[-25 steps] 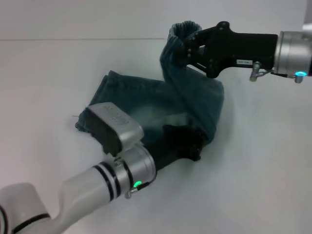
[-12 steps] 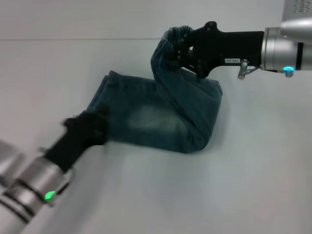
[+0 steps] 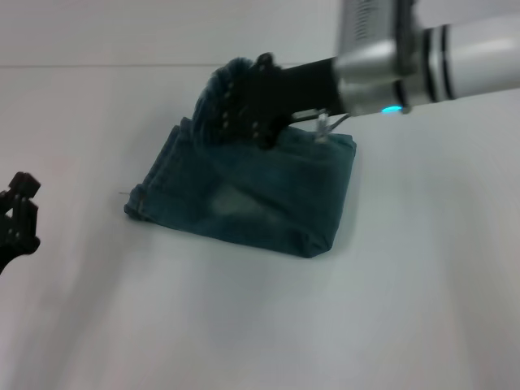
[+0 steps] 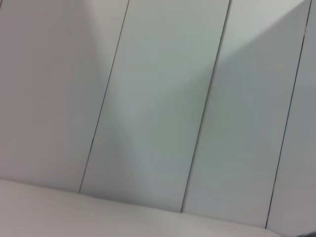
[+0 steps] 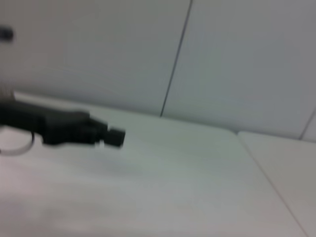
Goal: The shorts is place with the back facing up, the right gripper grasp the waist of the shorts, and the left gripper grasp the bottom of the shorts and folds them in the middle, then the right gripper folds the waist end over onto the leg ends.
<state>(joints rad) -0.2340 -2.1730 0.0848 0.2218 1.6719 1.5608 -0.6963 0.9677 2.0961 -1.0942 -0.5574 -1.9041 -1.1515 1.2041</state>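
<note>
On the white worktop [image 3: 406,309], seen from the head camera, the shorts [image 3: 244,199] lie folded into a roughly square blue-green bundle, with a pale faded patch on the upper layer and a folded edge toward the robot's right. The right hand [image 3: 231,101] reaches in from the right side and is clamped on the waist end [image 3: 213,101], whose ruffled elastic band is bunched up and lifted above the far part of the bundle. The leg ends [image 3: 150,195] lie flat on the worktop at the left side of the bundle, with the raised waist end above and just behind them, not laid down on them. The left hand [image 3: 18,219] sits at the far left edge of the head view, well apart from the shorts and holding nothing; its fingers are closed. The left wrist view shows none of this, only grey wall panels [image 4: 163,108] with thin dark seams and a strip of white worktop along the bottom. The right wrist view shows the worktop and wall, and a blurred dark arm part [image 5: 64,129] reaching across, but no denim.
</note>
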